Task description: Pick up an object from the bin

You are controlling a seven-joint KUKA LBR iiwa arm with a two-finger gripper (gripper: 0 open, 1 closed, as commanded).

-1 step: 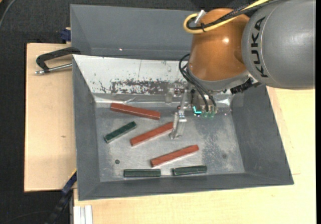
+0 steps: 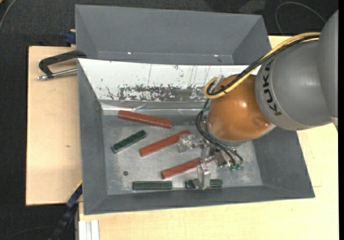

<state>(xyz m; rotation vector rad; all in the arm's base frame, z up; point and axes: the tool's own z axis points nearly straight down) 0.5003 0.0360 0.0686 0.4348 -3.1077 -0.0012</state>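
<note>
Covering a short green bar's (image 2: 216, 183) middle is the gripper (image 2: 204, 178).

"KUKA" stands on the grey arm (image 2: 301, 83).

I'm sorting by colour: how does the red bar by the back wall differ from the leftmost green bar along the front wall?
The red bar looks longer than the green bar. The red bar slopes down to the view's right; the green bar lies level. Both are slim straight sticks lying flat on the bin floor.
</note>
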